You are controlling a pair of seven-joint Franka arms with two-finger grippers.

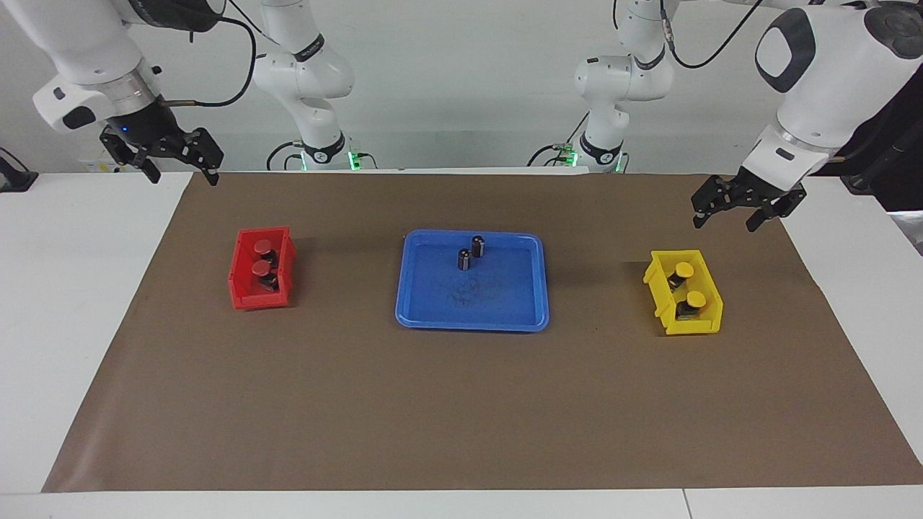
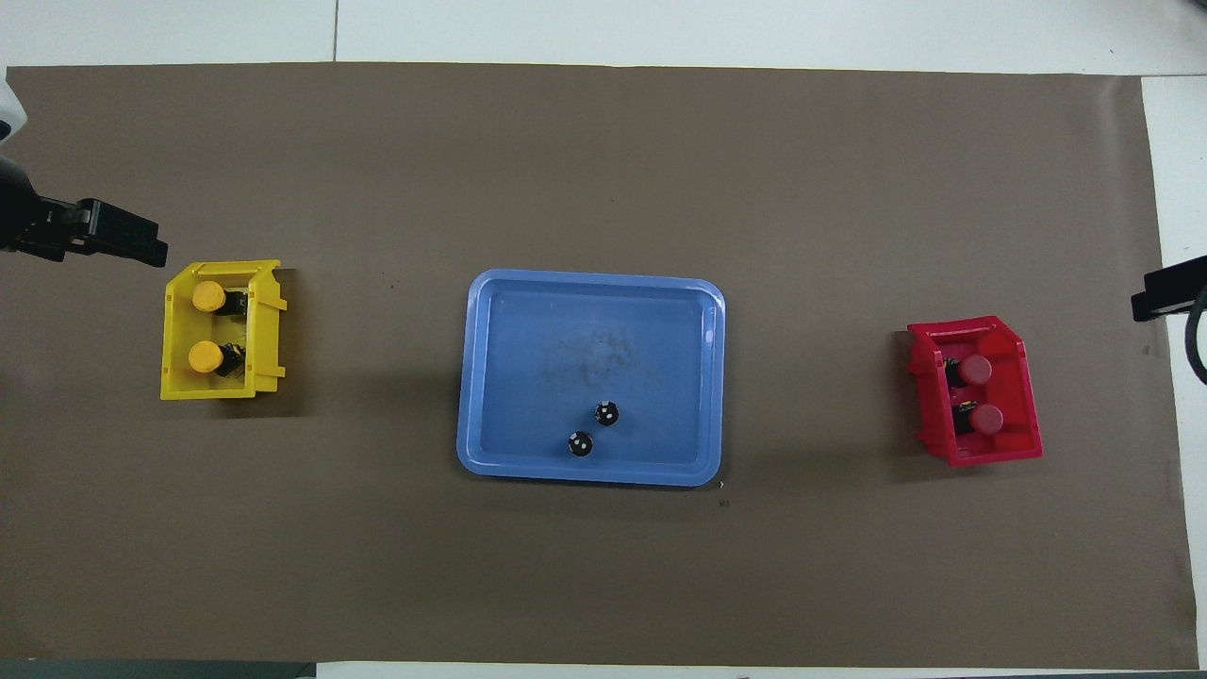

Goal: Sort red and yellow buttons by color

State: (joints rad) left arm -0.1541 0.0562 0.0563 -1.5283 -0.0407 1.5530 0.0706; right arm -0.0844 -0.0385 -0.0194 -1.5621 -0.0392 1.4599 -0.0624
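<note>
Two red buttons (image 1: 262,247) (image 1: 261,268) lie in the red bin (image 1: 259,299) toward the right arm's end; the overhead view shows them too (image 2: 976,370) (image 2: 986,418). Two yellow buttons (image 1: 684,270) (image 1: 696,298) lie in the yellow bin (image 1: 692,326) toward the left arm's end, also seen from overhead (image 2: 208,297) (image 2: 205,356). My right gripper (image 1: 184,176) hangs open and empty over the mat's corner by the red bin's end. My left gripper (image 1: 725,222) hangs open and empty over the mat just beside the yellow bin.
A blue tray (image 1: 472,321) sits mid-table between the bins, holding two dark cylinders without coloured caps (image 1: 478,245) (image 1: 464,259). A brown mat (image 1: 461,411) covers most of the white table. Overhead, the tray (image 2: 589,281) and both bins (image 2: 174,330) (image 2: 1028,396) show.
</note>
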